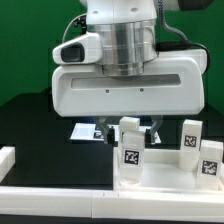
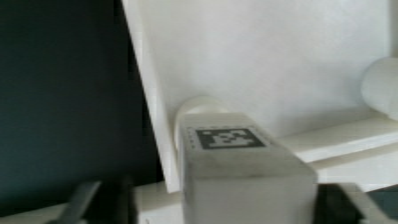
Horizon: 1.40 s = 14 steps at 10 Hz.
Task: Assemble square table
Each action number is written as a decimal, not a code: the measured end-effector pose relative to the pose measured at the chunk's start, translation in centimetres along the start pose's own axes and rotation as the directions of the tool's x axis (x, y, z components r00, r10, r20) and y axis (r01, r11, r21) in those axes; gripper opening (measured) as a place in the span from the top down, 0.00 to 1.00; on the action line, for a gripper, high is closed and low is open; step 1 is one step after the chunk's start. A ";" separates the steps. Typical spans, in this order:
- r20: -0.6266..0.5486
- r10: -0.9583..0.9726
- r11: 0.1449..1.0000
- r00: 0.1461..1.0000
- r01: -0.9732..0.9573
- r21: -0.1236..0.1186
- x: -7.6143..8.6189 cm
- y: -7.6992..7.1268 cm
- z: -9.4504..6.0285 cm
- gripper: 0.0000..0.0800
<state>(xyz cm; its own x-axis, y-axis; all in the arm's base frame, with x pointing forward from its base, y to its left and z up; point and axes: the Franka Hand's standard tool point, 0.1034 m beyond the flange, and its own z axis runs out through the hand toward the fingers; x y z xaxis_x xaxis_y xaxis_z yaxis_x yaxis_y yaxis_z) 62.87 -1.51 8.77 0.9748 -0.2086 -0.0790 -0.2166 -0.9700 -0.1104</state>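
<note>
White blocky legs on a black tabletop, the arm low over them.

Nearest us runs a long smooth white rail [image 1: 60,190]; behind it we see matte white plastic legs [image 1: 131,140], each bearing a black-and-white tag, standing on the flat square top [image 1: 160,176]. The gripper [image 1: 128,128] hangs at one leg [image 2: 240,160], dark fingers [image 2: 80,200] flanking it; they do not clamp it yet. Beyond, the marker board [image 1: 85,131] lies flat.

We see our arm's wide white wrist housing filling the upper middle of the exterior view, pointing straight down. Our tool [image 1: 128,128] hangs beneath it at frame centre; its fingers are apart, partway open, though we cannot tell whether they are moving.
</note>
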 end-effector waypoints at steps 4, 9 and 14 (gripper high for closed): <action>-0.003 0.256 0.967 0.967 -0.256 0.001 0.0 -0.1 0.1 0.64; -0.037 0.787 0.617 0.615 -0.785 0.053 0.7 -1.0 0.2 0.64; -0.059 0.874 0.486 0.483 -0.866 0.117 0.4 -1.0 0.2 0.53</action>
<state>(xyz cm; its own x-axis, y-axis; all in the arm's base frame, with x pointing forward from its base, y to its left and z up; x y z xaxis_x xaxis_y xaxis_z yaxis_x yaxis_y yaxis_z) 63.44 -0.55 8.62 0.2843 -0.9557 -0.0761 -0.9557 -0.2762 -0.1017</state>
